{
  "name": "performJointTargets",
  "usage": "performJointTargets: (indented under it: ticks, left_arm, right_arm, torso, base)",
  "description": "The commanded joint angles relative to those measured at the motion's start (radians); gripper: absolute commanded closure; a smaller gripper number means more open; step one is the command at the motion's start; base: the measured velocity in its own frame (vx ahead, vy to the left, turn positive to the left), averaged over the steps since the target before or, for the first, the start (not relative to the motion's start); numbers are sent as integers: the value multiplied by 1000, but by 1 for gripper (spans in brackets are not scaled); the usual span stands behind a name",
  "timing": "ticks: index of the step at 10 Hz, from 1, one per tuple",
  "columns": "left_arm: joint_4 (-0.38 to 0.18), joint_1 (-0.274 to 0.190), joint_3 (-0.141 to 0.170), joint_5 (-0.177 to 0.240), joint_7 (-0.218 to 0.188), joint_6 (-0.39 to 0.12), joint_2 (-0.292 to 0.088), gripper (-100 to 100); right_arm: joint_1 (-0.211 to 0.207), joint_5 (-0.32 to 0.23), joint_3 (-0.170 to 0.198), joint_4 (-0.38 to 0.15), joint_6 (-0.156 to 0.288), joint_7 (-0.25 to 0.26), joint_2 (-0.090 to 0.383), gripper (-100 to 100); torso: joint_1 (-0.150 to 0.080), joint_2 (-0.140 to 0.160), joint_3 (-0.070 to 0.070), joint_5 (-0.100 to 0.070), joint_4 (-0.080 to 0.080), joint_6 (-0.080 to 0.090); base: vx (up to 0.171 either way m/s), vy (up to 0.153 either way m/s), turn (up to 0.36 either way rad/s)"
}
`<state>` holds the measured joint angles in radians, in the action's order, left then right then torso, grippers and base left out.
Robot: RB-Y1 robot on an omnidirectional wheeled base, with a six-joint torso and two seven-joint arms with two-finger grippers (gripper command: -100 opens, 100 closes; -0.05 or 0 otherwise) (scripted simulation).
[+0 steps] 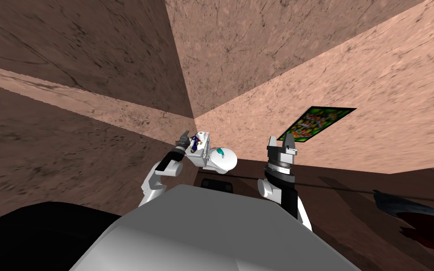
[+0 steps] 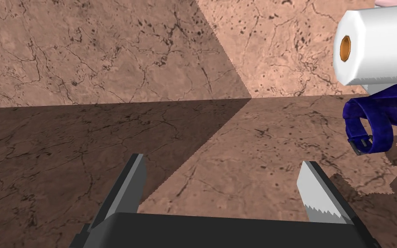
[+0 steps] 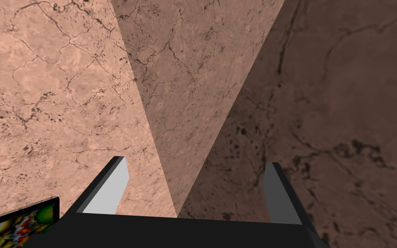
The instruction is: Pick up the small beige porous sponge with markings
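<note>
1. Left claw (image 2: 223, 162), spread and empty, hovers beside the toilet tank (image 1: 197, 155).
2. Sponge (image 1: 203, 136): probably the pale speck on that tank, near the paper roll (image 2: 383, 47).
3. Likely light and squashy; pinch its sides gently.

Left gripper (image 2: 222, 162): fingers (image 2: 318, 193) spread, gap between them free. Open air runs ahead to the brown marbled wall (image 2: 107, 64).
One flank crowded: a white paper roll (image 2: 378, 43) on its side, with a blue strap (image 2: 367, 125) just below it, both near one finger.
Head view: the toilet (image 1: 221, 162) sits tight in the wall corner, with the left gripper beside its tank.
Right gripper (image 1: 280, 141) is raised and spread, well apart from the toilet, with free air around it. The framed picture (image 1: 317, 122) hangs on the wall beyond.
</note>
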<state>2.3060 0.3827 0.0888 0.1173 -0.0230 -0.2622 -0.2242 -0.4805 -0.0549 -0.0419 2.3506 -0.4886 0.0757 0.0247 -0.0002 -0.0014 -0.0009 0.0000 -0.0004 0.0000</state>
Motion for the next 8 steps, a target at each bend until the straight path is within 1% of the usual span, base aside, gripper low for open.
performJointTargets:
  ticks: [1,4,5,6,7,8]
  left_arm:
    - [-11,-20,3,3,3,-50,-6,-100]
    - [-19,-32,6,7,5,-128,-13,-100]
    - [-28,-45,9,12,6,-161,-19,-100]
    - [-28,-45,9,12,6,-181,-19,-100]
    - [-38,-58,12,15,8,-216,-25,-100]
    - [-38,-58,12,15,8,-233,-25,-100]
  right_arm:
    - [0,0,0,0,0,0,0,0]
    - [0,0,0,0,0,0,0,0]
    - [0,0,0,0,0,0,0,0]
    - [0,0,0,0,0,0,0,0]
    - [0,0,0,0,0,0,0,0]
    - [0,0,0,0,0,0,0,0]
  torso:
    - [0,0,0,0,0,0]
    - [0,0,0,0,0,0]
    - [0,0,0,0,0,0]
    - [0,0,0,0,0,0]
    - [0,0,0,0,0,0]
    - [0,0,0,0,0,0]
  base:
    - [24,-2,-6]
    - [22,-5,-9]
    - [23,-4,-18]
    - [20,-2,-8]
    - [28,-2,-16]
    - [24,-4,-10]
